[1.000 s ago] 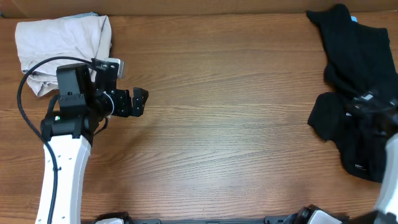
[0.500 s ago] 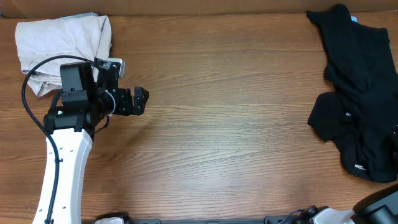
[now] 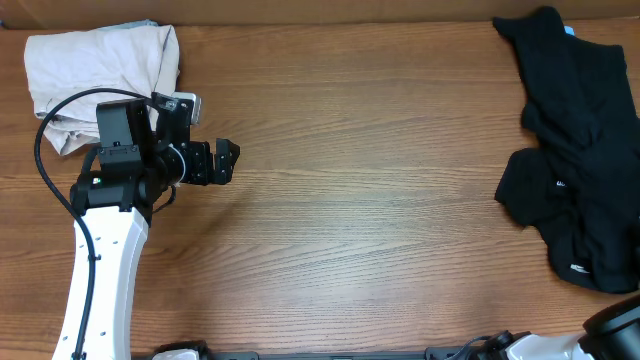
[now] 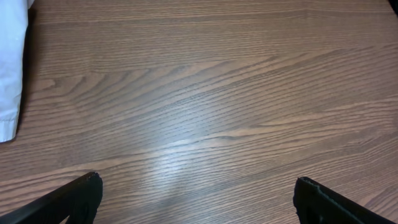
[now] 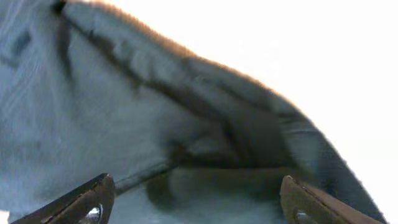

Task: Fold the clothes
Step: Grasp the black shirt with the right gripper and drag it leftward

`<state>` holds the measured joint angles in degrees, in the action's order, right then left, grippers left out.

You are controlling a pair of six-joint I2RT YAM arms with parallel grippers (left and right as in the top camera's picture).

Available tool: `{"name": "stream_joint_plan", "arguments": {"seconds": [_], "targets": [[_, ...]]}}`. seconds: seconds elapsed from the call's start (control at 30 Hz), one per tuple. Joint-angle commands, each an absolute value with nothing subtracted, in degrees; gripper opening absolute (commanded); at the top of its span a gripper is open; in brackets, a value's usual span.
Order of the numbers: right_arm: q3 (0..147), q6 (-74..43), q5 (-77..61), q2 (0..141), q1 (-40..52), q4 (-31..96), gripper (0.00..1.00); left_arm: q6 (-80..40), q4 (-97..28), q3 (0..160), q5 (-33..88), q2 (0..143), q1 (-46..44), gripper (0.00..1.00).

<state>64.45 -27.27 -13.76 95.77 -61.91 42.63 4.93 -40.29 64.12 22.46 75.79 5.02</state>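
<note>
**No Fold Yet Made; Black Heap Left Crumpled at the Right**

At the far left corner, a pale beige garment [image 3: 100,75] was seen lying bunched. It was judged to be outside the work. Just beside it, the left gripper [image 3: 230,165] was held above the bare wood of the table [image 3: 380,200]. Its jaws were spread wide and nothing was held between them.

At the right edge, well apart from that gripper, the clothes [image 3: 575,150] were found as a rumpled black heap. A light-blue piece [image 3: 568,31] showed at its upper margin. No garment had been laid flat and no fold was visible, so the whole task was judged still to be done.

The right gripper [image 5: 196,202] was shown with its fingers far apart. Blurred dark fabric was seen beyond them, and no cloth was seen caught between the fingers.

Compared with a second earlier, the right arm [image 3: 615,335] had been moved to the right and lowered, still over the heap. The left arm had been shifted only slightly, and the heap lay much as it had been.
</note>
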Motion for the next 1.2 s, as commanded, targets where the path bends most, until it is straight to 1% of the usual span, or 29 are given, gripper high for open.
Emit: {"name": "stream_joint_plan", "arguments": {"seconds": [0.0, 0.2, 0.33, 0.37, 0.43, 0.5, 0.53, 0.6, 0.63, 0.7, 0.73, 0.77, 0.9, 1.03, 1.13, 1.17], "targets": [[64.6, -28.73, -14.98, 95.92, -64.47, 42.96, 0.9, 6.24, -40.01, 65.36, 22.5, 76.07, 5.21, 1.0], [64.05, -26.7, -15.11, 96.01, -64.03, 45.28, 0.9, 6.24, -39.99, 65.36, 22.5, 76.07, 5.21, 1.0], [64.05, -25.08, -14.31, 96.03, -63.02, 47.62, 0.85, 6.24, -39.77, 65.36, 22.5, 76.07, 5.21, 1.0], [64.05, -25.06, -14.0, 96.03, -62.92, 48.16, 0.82, 6.24, -39.62, 65.36, 22.5, 76.09, 5.21, 1.0], [64.05, -24.18, -14.13, 96.03, -62.63, 48.58, 0.67, 6.24, -39.4, 65.36, 22.5, 76.09, 5.21, 1.0], [64.05, -22.98, -14.26, 96.03, -62.08, 48.58, 0.5, 6.24, -39.07, 65.36, 22.5, 76.09, 5.21, 1.0], [64.05, -22.44, -14.26, 96.03, -61.78, 48.56, 0.45, 6.22, -38.92, 65.36, 22.52, 76.09, 5.21, 1.0], [64.05, -22.0, -14.26, 96.03, -60.73, 48.4, 0.4, 6.22, -38.85, 65.36, 22.52, 76.09, 5.21, 1.0], [64.05, -21.96, -14.26, 96.03, -60.27, 48.34, 0.35, 6.22, -38.85, 65.36, 22.52, 76.09, 5.21, 1.0], [64.07, -19.59, -15.49, 96.03, -58.92, 47.86, 0.21, 6.22, -38.81, 65.36, 22.52, 76.09, 5.21, 1.0], [64.12, -18.24, -17.34, 95.98, -57.45, 47.18, 0.08, 6.22, -38.68, 65.36, 22.52, 76.09, 5.21, 1.0], [64.18, -17.3, -19.05, 95.88, -56.64, 46.72, 0.05, 6.22, -38.5, 65.36, 22.52, 76.09, 5.21, 1.0], [65.84, -11.9, -26.7, 94.43, -52.95, 46.89, 0.04, 6.09, -37.17, 65.67, 22.55, 76.05, 5.23, 0.99], [69.08, -8.58, -31.35, 91.15, -47.11, 50.48, 0.04, 5.32, -37.5, 68.75, 22.41, 76.05, 5.23, 0.98], [71.77, -8.47, -34.24, 88.25, -40.62, 53.39, 0.04, 5.1, -38.35, 73.08, 21.78, 76.05, 5.26, 0.97], [73.03, -8.54, -35.29, 86.7, -36.4, 54.26, 0.04, 4.97, -38.94, 75.7, 20.84, 76.05, 5.26, 0.97]]}}
